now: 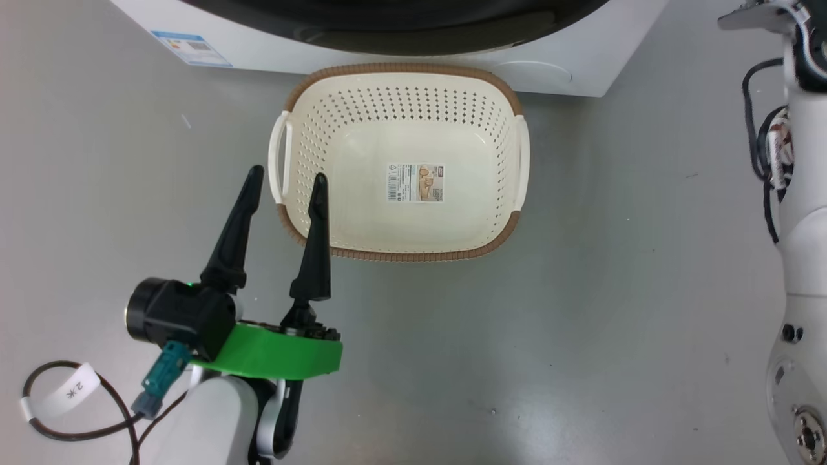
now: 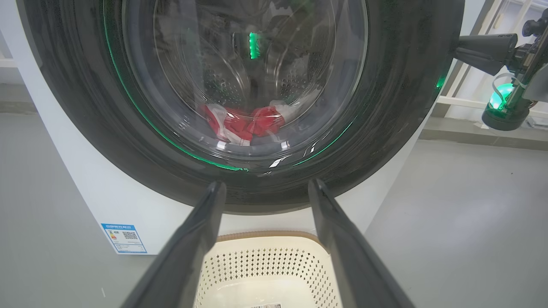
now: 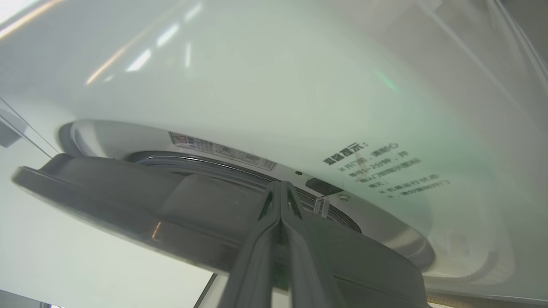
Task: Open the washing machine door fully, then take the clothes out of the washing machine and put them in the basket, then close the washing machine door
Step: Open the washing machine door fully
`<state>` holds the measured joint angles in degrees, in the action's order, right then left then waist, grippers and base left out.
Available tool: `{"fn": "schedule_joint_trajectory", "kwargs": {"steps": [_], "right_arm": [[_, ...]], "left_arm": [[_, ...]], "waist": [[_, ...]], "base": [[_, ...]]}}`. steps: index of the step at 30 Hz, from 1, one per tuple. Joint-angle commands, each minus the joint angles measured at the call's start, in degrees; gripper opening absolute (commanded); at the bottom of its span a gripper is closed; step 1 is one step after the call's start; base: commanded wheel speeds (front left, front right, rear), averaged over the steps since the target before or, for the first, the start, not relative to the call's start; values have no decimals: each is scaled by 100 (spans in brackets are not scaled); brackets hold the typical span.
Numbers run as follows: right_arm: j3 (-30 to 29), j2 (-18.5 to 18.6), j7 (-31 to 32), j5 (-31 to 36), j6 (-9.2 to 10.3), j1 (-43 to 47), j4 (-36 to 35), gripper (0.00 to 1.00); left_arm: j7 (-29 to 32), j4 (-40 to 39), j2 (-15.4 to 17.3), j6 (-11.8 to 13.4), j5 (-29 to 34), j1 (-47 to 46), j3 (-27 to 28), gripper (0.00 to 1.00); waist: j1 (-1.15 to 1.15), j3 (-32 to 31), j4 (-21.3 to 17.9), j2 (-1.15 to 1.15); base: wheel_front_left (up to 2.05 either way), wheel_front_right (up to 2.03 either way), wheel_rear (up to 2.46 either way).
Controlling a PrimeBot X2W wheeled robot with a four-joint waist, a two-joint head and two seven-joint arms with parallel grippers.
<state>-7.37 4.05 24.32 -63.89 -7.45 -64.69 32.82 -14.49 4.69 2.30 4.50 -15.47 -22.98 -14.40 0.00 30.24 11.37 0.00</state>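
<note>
Here we see the small cream-white perforated plastic basket (image 1: 400, 67) with a brown woven-look rim standing on the grey floor (image 1: 581, 323), just in front of the big white front-loading washing machine (image 1: 568, 71). A paper sticker (image 1: 416, 183) lies on its bottom. Our left hand (image 1: 287, 174) hovers released at the basket's near left corner, its two long dark fingers (image 2: 201, 231) spread wide and holding nothing. In the left wrist view they point at the large round door with the glossy black rim (image 2: 398, 107). Behind its glass, the bright red clothes with white panels (image 2: 246, 124) lie low in the steel drum. Our right hand (image 3: 280, 185) is clenched, fingers pressed together and empty, with its tips at the edge of the door's rim, where we see a gap between the rim and the white front.
</note>
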Motion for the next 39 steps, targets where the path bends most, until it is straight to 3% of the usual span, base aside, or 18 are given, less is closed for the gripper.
{"fn": "schedule_joint_trajectory", "kwargs": {"steps": [1,23,39], "right_arm": [[0,-86,73,77,-3,-192,-123,0],[-497,-114,1710,704,-3,-1146,803,0],[128,-116,2415,-236,-3,-1000,653,0]], "left_arm": [[-51,-167,75,-22,2,-70,161,100],[-51,-72,60,-63,-62,-97,77,100],[-51,-89,58,-15,-105,-110,86,100]], "waist": [[0,18,23,0],[0,141,317,0],[0,100,209,0]], "base": [[0,0,0],[0,0,0],[0,0,0]]}}
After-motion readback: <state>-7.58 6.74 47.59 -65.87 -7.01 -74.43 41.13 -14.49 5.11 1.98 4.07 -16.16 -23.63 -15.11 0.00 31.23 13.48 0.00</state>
